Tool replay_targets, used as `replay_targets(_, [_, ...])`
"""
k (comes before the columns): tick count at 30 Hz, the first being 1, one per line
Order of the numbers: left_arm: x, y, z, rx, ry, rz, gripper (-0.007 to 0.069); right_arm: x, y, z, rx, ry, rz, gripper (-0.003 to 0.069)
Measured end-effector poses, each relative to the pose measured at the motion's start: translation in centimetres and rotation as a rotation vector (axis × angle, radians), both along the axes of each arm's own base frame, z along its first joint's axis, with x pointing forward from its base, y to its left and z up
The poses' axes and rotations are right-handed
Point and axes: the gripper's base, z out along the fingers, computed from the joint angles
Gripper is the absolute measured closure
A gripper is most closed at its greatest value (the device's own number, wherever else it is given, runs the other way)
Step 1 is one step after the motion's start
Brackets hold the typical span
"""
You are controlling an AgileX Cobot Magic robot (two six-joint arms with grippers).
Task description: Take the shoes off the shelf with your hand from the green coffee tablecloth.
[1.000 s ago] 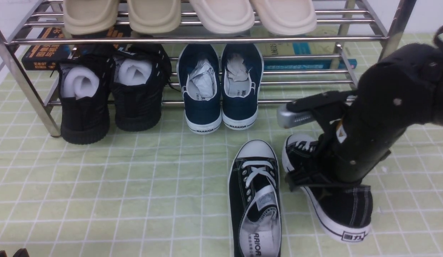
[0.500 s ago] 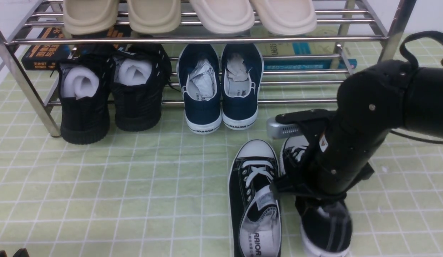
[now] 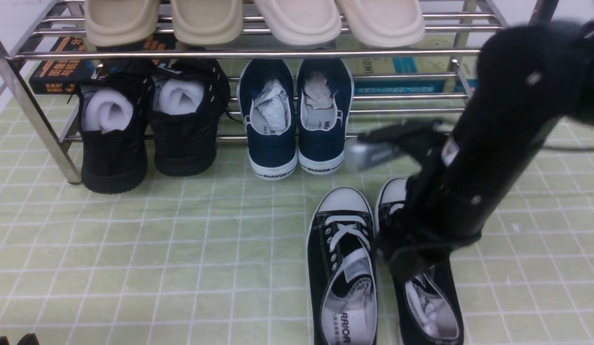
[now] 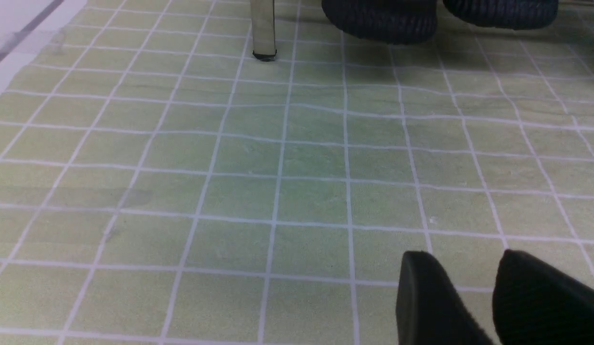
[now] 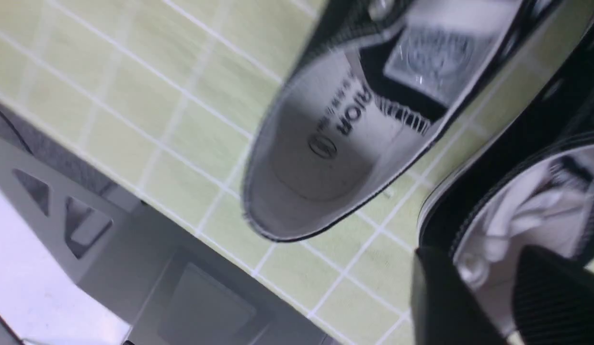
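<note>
Right gripper (image 5: 486, 287) apart, nothing held, above right sneaker (image 3: 428, 297). Left sneaker (image 3: 342, 268) just beside it on tablecloth (image 3: 182, 263).

We see shiny, smooth metal tubes on the rack (image 3: 258, 53); matt canvas uppers, smooth rubbery toe caps on the lace-up sneakers (image 3: 341, 239); matt, slightly wrinkled cloth (image 3: 182, 268); crumpled paper (image 3: 272, 108) in the navy slip-ons (image 3: 273, 151); smooth, matt beige clogs (image 3: 297, 19).
</note>
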Motion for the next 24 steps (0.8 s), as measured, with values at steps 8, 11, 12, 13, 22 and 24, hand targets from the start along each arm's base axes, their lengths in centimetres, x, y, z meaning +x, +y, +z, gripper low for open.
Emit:
replay_targets(8, [0.0, 0.0, 0.0, 0.0, 0.0, 0.0, 0.0383, -4.9, -4.7, 7.8, 0.067, -0.278, 0.015, 0.0671])
replay_targets(11, [0.0, 0.0, 0.0, 0.0, 0.0, 0.0, 0.0383, -7.5, -7.0, 10.1, 0.108, -0.377, -0.002, 0.0673])
replay_targets(12, [0.0, 0.0, 0.0, 0.0, 0.0, 0.0, 0.0383, -8.7, -7.9, 10.7, 0.128, -0.404, -0.011, 0.0673])
replay_targets(13, [0.0, 0.0, 0.0, 0.0, 0.0, 0.0, 0.0383, -9.3, -8.3, 10.8, 0.135, -0.415, -0.013, 0.0673])
replay_targets(22, [0.0, 0.0, 0.0, 0.0, 0.0, 0.0, 0.0383, -15.3, -12.9, 6.4, 0.317, -0.614, -0.086, 0.0673])
replay_targets(24, [0.0, 0.0, 0.0, 0.0, 0.0, 0.0, 0.0383, -15.7, -13.2, 5.2, 0.378, -0.665, -0.111, 0.0673])
